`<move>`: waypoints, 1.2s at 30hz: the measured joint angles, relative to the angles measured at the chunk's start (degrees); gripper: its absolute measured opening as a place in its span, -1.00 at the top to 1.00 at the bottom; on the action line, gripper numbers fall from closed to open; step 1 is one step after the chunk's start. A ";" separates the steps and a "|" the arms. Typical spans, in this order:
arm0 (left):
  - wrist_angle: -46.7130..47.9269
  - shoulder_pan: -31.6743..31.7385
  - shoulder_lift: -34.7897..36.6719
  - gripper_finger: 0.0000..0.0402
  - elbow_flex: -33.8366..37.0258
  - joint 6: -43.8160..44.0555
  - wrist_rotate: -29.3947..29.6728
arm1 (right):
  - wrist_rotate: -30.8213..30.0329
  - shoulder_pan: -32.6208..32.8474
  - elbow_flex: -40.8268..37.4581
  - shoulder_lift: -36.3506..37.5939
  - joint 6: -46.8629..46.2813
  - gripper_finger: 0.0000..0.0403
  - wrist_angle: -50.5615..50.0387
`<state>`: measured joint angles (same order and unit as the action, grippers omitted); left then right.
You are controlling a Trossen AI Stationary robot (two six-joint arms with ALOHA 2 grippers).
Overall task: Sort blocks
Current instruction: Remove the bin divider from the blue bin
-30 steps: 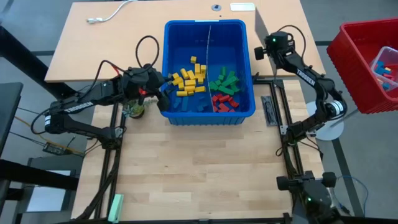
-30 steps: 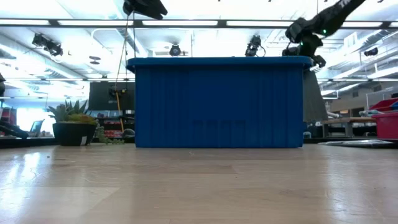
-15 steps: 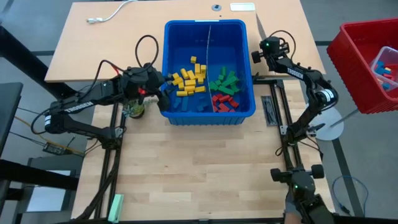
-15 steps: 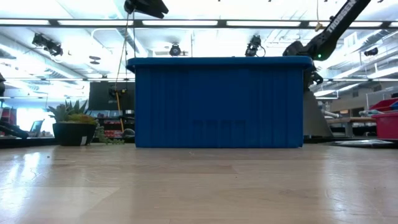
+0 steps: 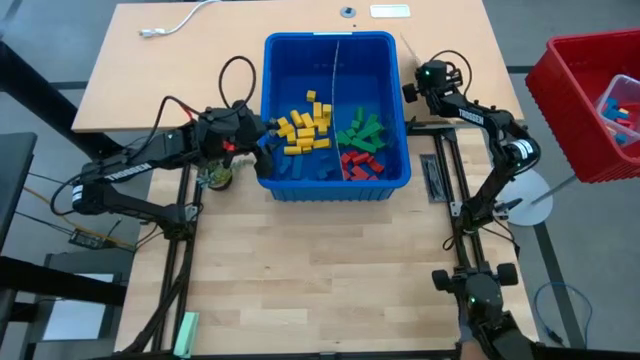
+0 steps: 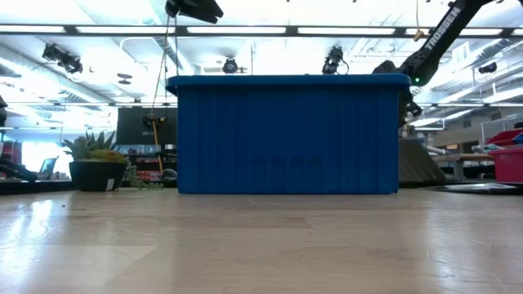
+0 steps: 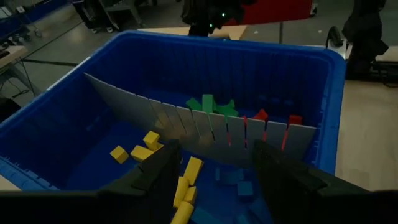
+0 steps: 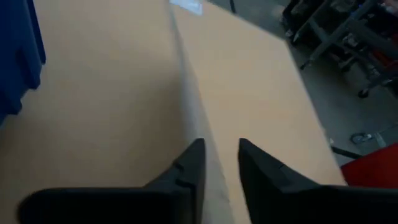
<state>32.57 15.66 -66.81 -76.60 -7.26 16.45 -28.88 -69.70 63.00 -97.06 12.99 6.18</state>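
Note:
The blocks lie in the blue bin (image 5: 335,182) in heaps: yellow (image 5: 303,125), green (image 5: 362,130), red (image 5: 358,162), blue (image 5: 305,168). A grey ridged divider (image 7: 199,124) stands across the bin's floor. My left gripper (image 7: 217,180) hovers open over the bin's left wall, pointing inward, with nothing between its fingers. Outside the bin's right wall, my right gripper (image 8: 221,155) is slightly open. Its fingers stand on either side of the near end of a thin grey panel (image 6: 421,163). The panel slants, and its lower edge is at the table. My right gripper's fingers (image 8: 186,168) flank the panel's near end (image 8: 198,134) and lie along the panel, pointing toward the table's far edge. A narrow gap shows between them, and I cannot tell whether either finger touches the panel.
A red bin (image 5: 590,100) holding more blocks stands off the table's right side. A pale green bar (image 5: 186,330) lies at the near left corner and a white cable (image 5: 175,22) at the far left. Bare wood stretches from the blue bin to the near edge.
My right gripper has sunk toward the table beside the bin's right wall, taking the grey panel with it. The panel hung upright above the table; now it slants with its lower edge down at the table.

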 joint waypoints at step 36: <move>2.43 -0.07 0.00 -0.05 0.00 1.89 -1.64 | 28.80 39.64 16.10 11.71 -29.88 0.20 -15.64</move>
<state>35.00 15.59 -66.81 -76.60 -5.37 14.81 -0.08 -30.06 79.10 -85.36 -16.88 -9.46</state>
